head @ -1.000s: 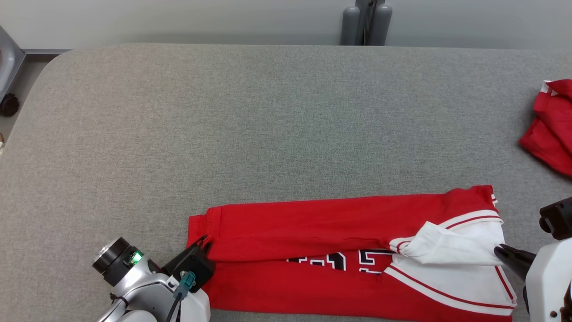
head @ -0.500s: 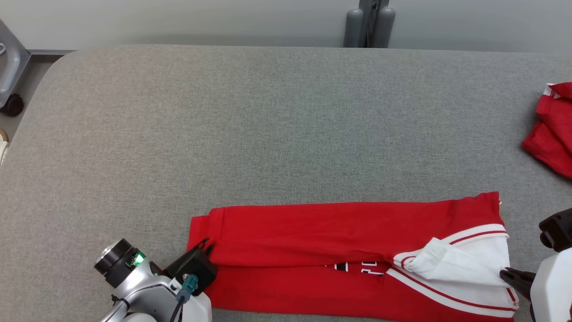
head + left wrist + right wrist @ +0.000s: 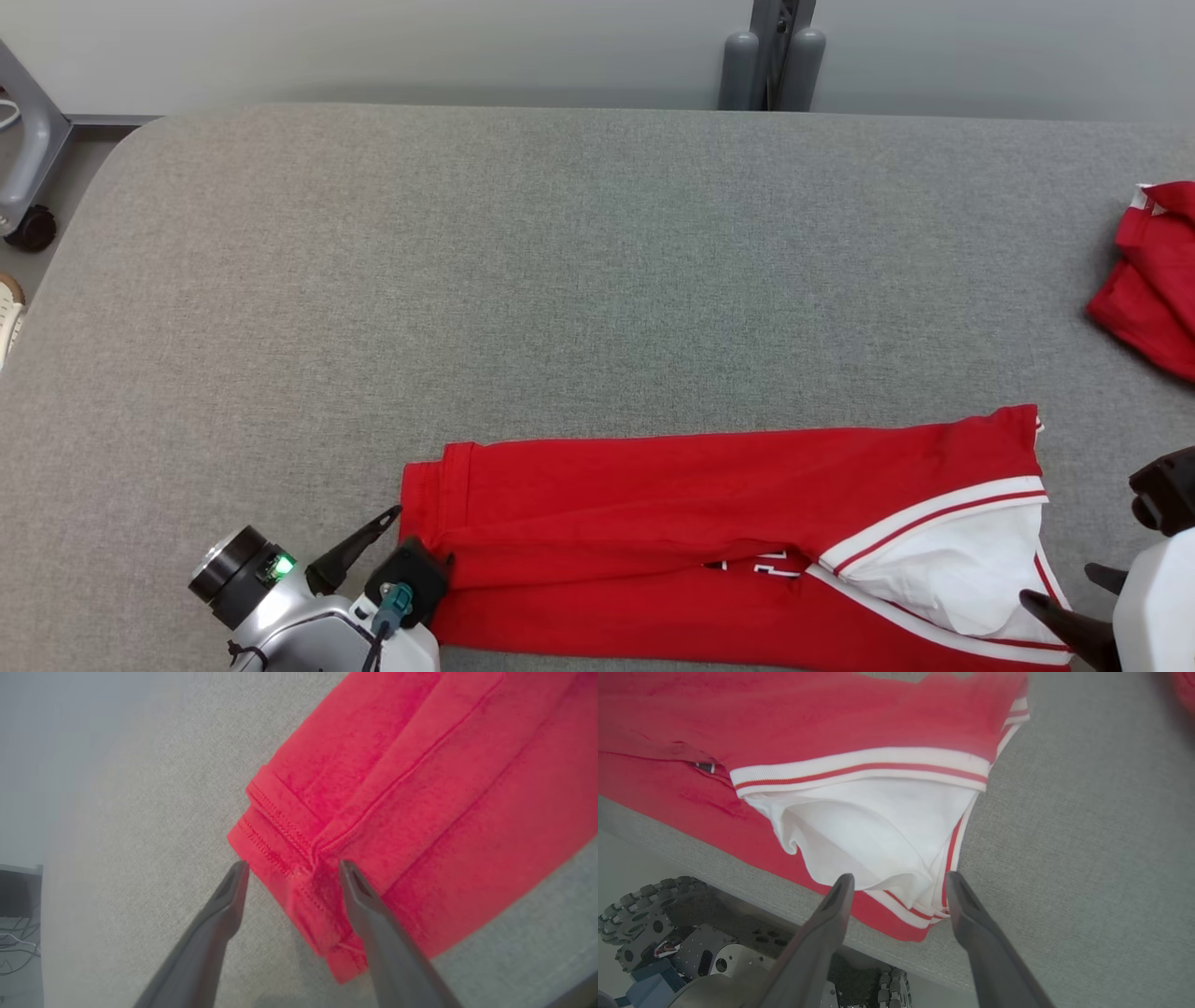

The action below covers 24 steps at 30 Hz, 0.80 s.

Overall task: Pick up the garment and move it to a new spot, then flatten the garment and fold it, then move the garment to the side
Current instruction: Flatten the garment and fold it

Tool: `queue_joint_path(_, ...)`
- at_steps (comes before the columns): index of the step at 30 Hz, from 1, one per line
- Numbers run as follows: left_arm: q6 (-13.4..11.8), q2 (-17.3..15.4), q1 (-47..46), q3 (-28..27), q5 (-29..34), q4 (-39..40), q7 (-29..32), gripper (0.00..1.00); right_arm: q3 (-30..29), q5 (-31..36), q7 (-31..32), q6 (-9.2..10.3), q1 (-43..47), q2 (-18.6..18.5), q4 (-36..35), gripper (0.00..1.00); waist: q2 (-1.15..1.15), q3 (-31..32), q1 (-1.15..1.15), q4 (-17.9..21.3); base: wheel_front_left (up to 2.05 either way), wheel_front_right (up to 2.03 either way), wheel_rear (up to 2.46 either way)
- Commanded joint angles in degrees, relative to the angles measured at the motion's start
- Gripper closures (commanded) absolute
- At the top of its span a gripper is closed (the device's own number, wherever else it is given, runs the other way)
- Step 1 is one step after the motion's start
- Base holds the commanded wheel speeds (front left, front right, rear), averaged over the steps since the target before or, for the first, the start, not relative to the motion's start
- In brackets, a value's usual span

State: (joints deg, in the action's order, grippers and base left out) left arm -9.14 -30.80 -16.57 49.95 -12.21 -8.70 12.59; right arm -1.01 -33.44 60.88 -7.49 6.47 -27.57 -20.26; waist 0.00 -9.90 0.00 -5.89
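Currently the garment, a red jersey with white red-striped trim, lies folded lengthways into a long band along the near edge of the counter. The left fingers are spread apart at its left end. In the left wrist view one finger rests over bare grey surface just beside the stitched hem corner, the other lies over the red cloth, and the corner sits between the two, unpinched. The right fingers are likewise spread at the band's right end. In the right wrist view their tips stand on either side of the loose white panel and its striped edge, gripping nothing. The counter is covered in grey woven fabric with a rounded far-left corner. A second red cloth lies bunched at its right edge, well apart from the jersey. Beyond the far edge are a pale wall and two grey posts; a caster stands on the floor at far left. The robot's wheeled base shows below the counter's near edge.
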Motion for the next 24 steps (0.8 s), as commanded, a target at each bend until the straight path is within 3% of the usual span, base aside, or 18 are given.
queue_joint_path(1,-1.3,-0.5,0.9,-0.9,0.1,0.4,-0.9,0.0,-1.1,-0.2,0.5,-0.02,0.2,0.1,-0.6,0.0,0.0,0.2,0.0,0.1,0.0,0.0,0.0)
queue_joint_path(6,-3.4,-0.9,0.8,-2.1,0.1,1.1,-1.6,0.0,-4.2,1.1,0.9,-0.02,-1.0,0.7,-1.4,0.0,0.0,0.8,0.0,0.1,0.0,0.0,0.0)
queue_joint_path(11,-6.5,-0.4,0.8,-4.4,-0.6,2.6,-3.6,0.0,-7.8,3.5,-3.4,-0.02,-4.2,2.5,-1.9,0.0,0.0,1.3,0.0,0.3,0.0,0.0,0.0)
queue_joint_path(15,-10.0,1.2,1.0,-7.4,-2.0,3.5,-8.0,0.0,-8.6,3.1,-10.6,-0.02,-6.9,5.7,0.1,0.0,0.0,1.7,0.0,0.5,0.0,0.0,0.0)
queue_joint_path(19,-13.3,3.8,2.0,-11.2,-4.5,2.7,-14.5,0.0,-7.4,3.6,-21.7,-0.02,-8.8,8.3,3.0,0.0,0.0,1.8,0.0,0.7,0.0,0.0,0.0)
queue_joint_path(24,-15.2,7.4,3.1,-15.0,-8.1,0.8,-22.8,0.0,-6.0,2.6,-34.3,-0.02,-9.9,10.8,7.5,0.0,0.0,1.8,0.0,1.0,0.0,0.0,0.0)
